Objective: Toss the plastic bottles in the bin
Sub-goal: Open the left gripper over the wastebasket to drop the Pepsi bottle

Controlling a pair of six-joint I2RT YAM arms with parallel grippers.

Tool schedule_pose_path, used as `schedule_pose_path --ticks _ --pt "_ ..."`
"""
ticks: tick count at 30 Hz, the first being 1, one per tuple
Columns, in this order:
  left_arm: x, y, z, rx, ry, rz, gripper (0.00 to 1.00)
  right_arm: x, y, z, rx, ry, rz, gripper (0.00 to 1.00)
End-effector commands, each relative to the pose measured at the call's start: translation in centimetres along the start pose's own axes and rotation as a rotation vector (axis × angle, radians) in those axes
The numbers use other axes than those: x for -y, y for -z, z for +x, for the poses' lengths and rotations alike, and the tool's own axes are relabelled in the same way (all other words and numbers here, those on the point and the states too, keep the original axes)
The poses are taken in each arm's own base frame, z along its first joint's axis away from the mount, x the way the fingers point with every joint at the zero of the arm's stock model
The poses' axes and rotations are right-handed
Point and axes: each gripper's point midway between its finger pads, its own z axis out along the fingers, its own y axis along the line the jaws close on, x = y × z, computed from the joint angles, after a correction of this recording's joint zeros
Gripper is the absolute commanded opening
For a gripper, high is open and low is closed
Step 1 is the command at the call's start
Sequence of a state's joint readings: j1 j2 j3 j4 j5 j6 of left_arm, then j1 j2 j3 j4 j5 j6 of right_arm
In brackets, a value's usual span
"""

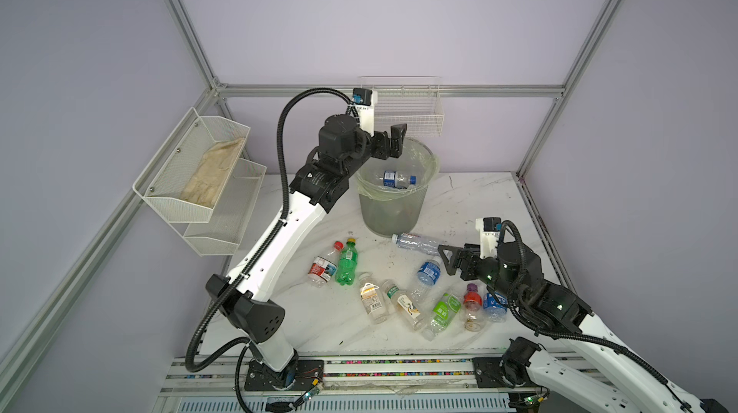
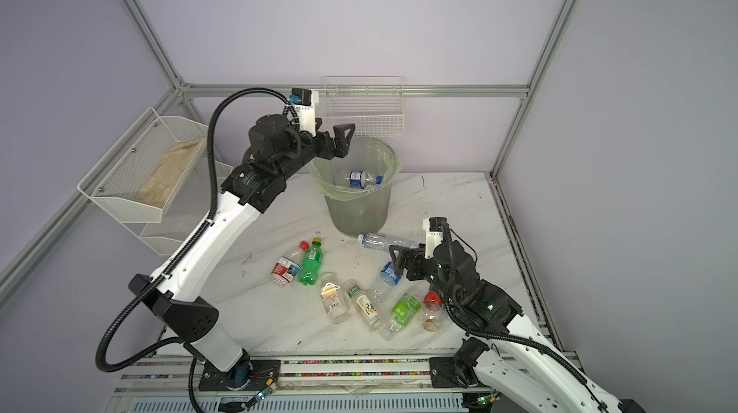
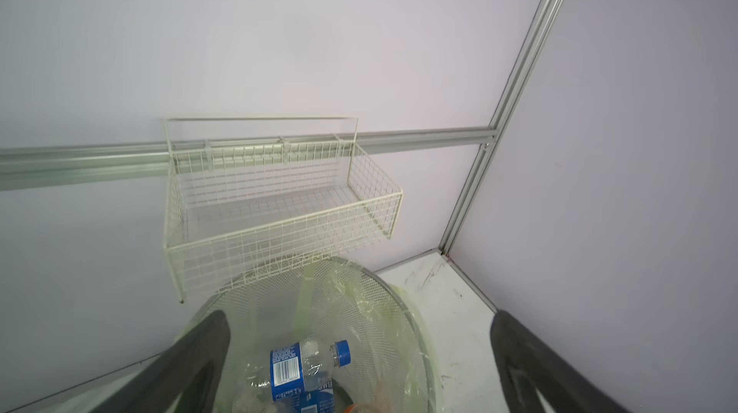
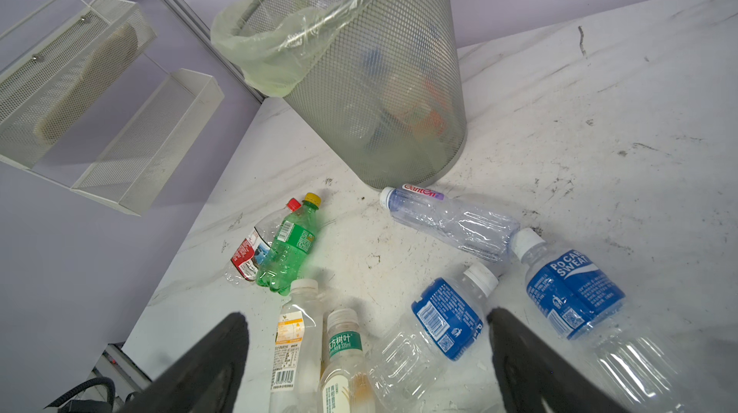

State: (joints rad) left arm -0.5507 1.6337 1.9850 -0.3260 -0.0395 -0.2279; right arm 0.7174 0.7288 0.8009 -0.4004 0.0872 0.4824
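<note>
Left gripper spread, empty, over bin; right gripper spread above blue-label bottle: best lower straight, straddle label band, close gently.

The bin stands at the rear of the table, below the wire wall basket. Several bottles lie in the bin. A Ganten bottle lies just beside its front base, and the remaining bottles lie scattered before it. On the left wall hangs a two-tier mesh shelf, with a cloth in the upper tier.
</note>
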Motion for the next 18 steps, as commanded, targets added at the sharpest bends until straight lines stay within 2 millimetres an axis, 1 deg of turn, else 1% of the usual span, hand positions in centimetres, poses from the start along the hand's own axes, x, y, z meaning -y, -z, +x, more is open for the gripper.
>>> schedule_pose_path --ticks 1,5,8,9,10,14,18 --pt "0.4 1.8 -1.6 0.070 0.016 0.012 1.00 0.0 -0.5 0.2 -0.001 -0.003 -0.003 0.96" --pt "0.8 3.8 -1.9 0.091 0.019 0.019 1.00 0.1 -1.0 0.8 -0.032 -0.008 0.002 0.96" --pt "0.7 5.3 -1.6 0.099 0.023 0.014 0.99 0.2 -1.4 1.3 -0.050 -0.012 0.009 0.96" --pt "0.7 6.4 -2.1 0.115 0.025 0.014 1.00 0.2 -1.5 1.4 -0.055 -0.016 0.011 0.96" --pt "0.7 7.0 -2.0 0.118 0.027 0.013 1.00 0.3 -1.7 1.5 -0.062 -0.017 0.015 0.96" --pt "0.1 8.7 -0.8 0.107 0.032 -0.010 1.00 0.4 -2.7 2.1 -0.095 -0.028 0.029 0.96" --pt "-0.7 10.3 1.4 0.081 0.044 -0.031 1.00 0.5 -3.6 2.9 -0.135 -0.038 0.045 0.96"
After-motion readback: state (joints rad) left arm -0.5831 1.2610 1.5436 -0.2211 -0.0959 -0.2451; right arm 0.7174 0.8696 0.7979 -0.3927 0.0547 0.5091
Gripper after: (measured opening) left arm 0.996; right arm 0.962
